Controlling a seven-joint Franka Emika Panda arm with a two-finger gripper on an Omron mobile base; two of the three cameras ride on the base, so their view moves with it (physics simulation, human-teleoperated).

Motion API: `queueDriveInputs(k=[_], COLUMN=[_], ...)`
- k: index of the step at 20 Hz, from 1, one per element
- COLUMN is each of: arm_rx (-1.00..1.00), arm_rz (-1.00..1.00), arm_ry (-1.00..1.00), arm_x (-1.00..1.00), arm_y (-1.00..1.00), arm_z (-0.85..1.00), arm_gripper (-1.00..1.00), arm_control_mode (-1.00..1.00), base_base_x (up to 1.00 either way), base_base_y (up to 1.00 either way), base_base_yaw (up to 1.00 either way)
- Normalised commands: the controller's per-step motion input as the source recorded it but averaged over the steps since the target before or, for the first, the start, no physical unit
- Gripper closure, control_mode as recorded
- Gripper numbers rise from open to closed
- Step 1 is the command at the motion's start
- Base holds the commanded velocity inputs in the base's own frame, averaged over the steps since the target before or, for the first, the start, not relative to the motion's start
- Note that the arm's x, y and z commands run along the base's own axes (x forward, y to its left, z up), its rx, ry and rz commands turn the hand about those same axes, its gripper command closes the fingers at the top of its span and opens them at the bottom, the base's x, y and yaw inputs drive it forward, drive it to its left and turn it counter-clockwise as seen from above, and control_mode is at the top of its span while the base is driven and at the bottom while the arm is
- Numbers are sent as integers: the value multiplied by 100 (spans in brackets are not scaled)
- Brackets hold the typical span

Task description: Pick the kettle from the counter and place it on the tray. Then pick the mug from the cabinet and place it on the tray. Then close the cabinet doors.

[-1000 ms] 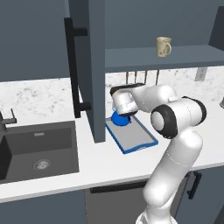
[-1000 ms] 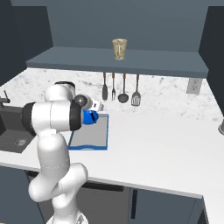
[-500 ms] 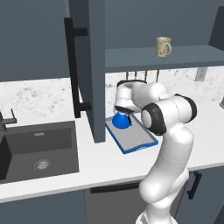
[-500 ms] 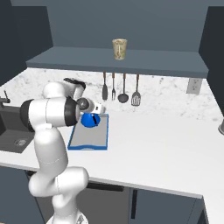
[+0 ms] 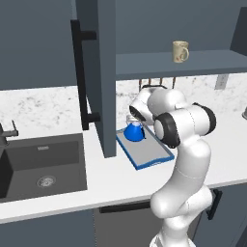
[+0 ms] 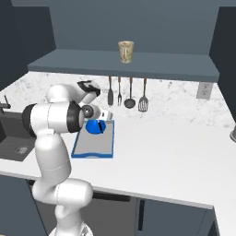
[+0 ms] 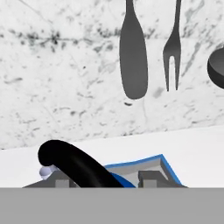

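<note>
Kettle (image 5: 134,132) is sitting at the far end of the tray (image 5: 153,157), leaving the near end free for the mug (image 5: 180,51), which is waiting on the cabinet (image 5: 183,62) shelf. Gripper (image 6: 104,114) is hovering just above the handle; can't tell whether the jaws are clamped or apart.

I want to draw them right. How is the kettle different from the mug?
The kettle is bright blue and round; the mug is tan and straight-sided. The kettle sits low on the tray, while the mug stands up on the cabinet shelf. The kettle's black handle runs down its side; the mug's loops at its side. Both are upright.
</note>
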Motion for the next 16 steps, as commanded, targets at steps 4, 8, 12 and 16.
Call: queueDriveInputs(k=[4,8,12,16], arm_rx=[0,-1,0,-5], arm_rz=[0,0,0,0], arm_ry=[-6,-6,-8,0], arm_x=[0,0,0,-3], arm_y=[0,-2,-4,-1], arm_z=[-20,0,0,11], arm_gripper=[-100,-100,-100,-100], arm_control_mode=[-100,-100,-100,-100], base_base_x=[0,0,0,0], base_base_y=[0,0,0,0], base_base_yaw=[0,0,0,0])
